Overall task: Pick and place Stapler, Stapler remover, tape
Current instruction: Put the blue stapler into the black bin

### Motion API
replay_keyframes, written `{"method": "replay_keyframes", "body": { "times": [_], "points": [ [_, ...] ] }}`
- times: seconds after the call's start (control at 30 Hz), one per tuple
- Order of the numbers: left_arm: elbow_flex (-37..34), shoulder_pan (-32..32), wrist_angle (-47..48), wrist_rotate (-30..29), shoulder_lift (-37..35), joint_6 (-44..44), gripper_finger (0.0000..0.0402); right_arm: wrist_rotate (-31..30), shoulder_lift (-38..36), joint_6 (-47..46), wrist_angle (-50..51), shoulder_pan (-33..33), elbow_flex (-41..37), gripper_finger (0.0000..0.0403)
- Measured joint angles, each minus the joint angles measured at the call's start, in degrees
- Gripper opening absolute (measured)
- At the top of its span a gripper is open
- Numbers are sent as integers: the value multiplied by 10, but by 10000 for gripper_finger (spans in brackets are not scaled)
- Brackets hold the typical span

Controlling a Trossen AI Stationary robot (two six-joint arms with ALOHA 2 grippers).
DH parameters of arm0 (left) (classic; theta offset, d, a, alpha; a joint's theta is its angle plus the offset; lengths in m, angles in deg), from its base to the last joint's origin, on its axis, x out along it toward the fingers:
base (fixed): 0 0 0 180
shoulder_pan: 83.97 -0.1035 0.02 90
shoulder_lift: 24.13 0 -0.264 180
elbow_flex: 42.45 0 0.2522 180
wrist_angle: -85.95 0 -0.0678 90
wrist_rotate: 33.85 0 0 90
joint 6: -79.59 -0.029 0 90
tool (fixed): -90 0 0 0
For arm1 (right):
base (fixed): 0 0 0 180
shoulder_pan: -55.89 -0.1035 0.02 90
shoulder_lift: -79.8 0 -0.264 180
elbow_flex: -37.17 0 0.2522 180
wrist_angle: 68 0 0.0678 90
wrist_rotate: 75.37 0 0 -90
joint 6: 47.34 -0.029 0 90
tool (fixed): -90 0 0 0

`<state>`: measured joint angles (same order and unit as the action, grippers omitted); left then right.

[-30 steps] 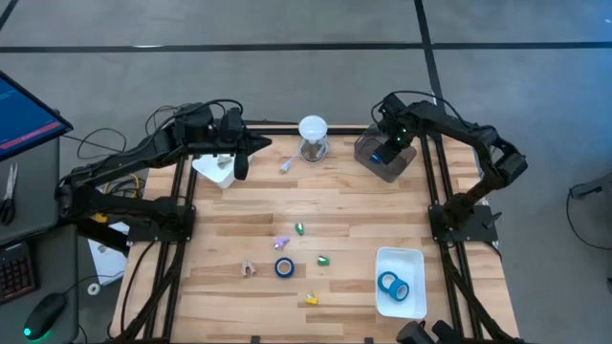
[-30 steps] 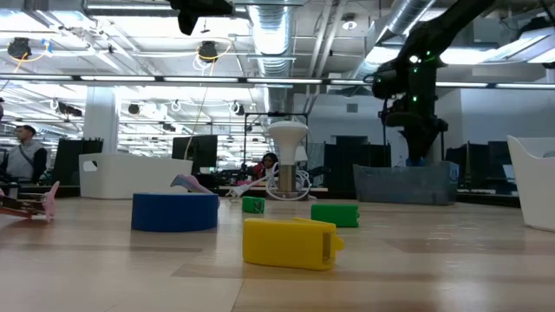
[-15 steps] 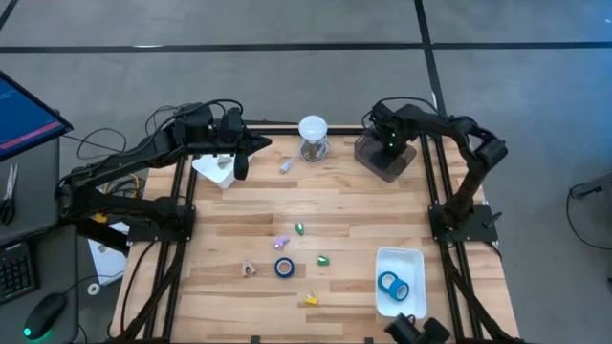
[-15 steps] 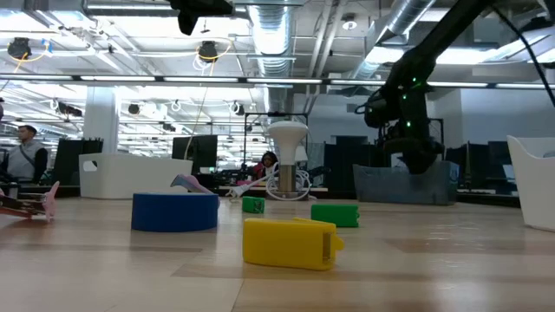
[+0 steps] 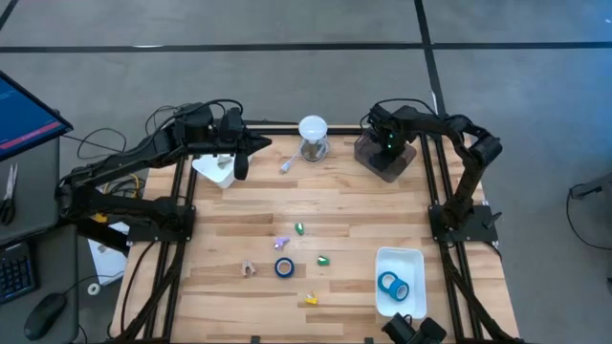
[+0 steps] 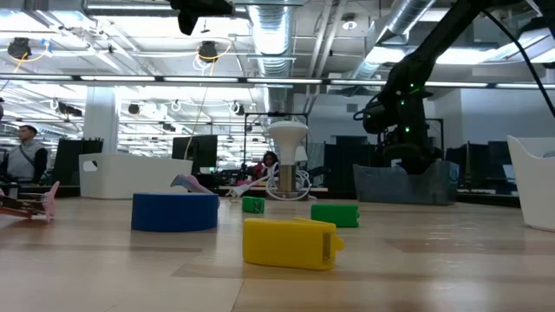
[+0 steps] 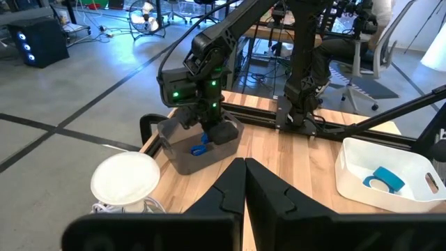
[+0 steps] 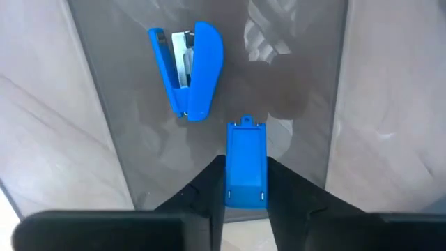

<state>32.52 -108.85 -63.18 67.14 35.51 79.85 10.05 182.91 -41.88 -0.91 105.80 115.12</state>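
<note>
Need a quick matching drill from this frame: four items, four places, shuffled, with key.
Items:
1. blue stapler
2. tape roll
3. second tape roll
4. yellow piece

Places:
A. in the white tray
B. on bare wood, mid-table
C. between the right gripper fingers, over the grey bin
D. nearest the low camera

Pairs: 1-C, 2-B, 3-A, 4-D

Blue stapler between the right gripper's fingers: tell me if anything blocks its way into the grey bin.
Nothing visible does. The right gripper holds the blue stapler low inside the grey bin; another blue stapler lies beside it, apart.
</note>
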Motion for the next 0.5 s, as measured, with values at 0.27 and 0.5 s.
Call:
{"method": "replay_keyframes", "body": {
  "times": [0.27, 0.5],
  "points": [
    [0, 0, 0, 0, 0, 0, 3, 0, 0, 12, 0, 0, 0, 137],
    [0, 0, 0, 0, 0, 2, 3, -8, 0, 21, 0, -4, 0, 176]
  ]
}}
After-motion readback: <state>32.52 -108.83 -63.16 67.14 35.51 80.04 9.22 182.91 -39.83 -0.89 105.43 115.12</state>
